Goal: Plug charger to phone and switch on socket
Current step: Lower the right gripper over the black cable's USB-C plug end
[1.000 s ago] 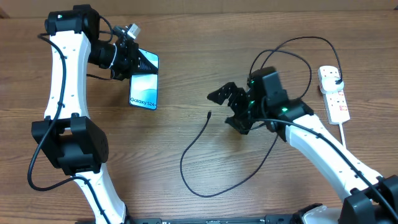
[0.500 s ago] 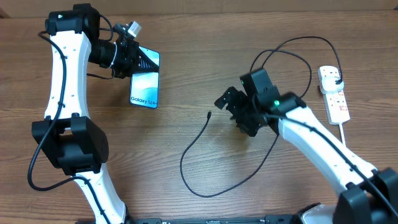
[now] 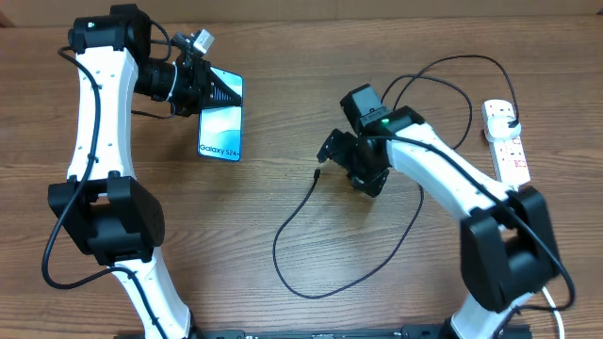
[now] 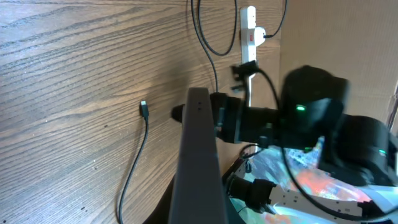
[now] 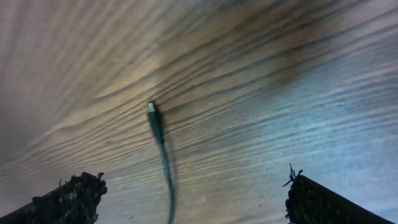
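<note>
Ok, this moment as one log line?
left gripper: shut on phone | right gripper: open, over charger tip | phone: not plugged in | socket: switch unreadable

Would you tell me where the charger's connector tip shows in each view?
Overhead: connector tip near the centre.
Left wrist: connector tip left of centre.
Right wrist: connector tip above centre, slightly left.
Shared landmark: the open right gripper close beside it.
</note>
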You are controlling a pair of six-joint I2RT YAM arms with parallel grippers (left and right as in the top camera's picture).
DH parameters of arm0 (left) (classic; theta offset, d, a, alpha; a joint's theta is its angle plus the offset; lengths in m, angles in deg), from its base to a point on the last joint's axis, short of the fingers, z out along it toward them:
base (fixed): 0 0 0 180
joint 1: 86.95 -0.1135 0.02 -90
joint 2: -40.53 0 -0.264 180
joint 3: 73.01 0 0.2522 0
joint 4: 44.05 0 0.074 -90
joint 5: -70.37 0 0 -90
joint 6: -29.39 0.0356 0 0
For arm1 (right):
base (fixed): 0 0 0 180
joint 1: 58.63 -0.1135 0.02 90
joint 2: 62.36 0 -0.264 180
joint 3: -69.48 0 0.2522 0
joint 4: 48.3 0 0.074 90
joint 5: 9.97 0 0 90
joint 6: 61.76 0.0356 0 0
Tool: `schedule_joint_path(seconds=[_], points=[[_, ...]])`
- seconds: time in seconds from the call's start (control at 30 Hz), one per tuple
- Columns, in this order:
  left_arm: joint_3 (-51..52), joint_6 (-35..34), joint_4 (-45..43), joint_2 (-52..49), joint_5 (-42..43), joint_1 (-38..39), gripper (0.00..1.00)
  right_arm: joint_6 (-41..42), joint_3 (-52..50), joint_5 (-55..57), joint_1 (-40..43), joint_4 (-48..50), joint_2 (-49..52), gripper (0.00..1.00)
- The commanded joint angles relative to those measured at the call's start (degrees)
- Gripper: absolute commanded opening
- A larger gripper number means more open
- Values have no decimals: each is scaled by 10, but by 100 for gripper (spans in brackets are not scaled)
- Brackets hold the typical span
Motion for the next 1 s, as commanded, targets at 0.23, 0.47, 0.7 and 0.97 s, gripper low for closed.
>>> schedule_joint_path(seconds=[0.23, 0.47, 0.7, 0.97], points=[[-6, 13, 0, 11, 27, 3, 4, -15, 9, 22, -47, 34, 18, 98], [-6, 13, 0, 11, 27, 3, 4, -4, 9, 30, -70, 43, 55, 95], [-6, 13, -3, 11, 27, 3, 4, 5, 9, 42, -80, 45, 81, 91], [-6, 13, -5, 11, 27, 3, 4, 11, 9, 75, -80, 54, 85, 83]])
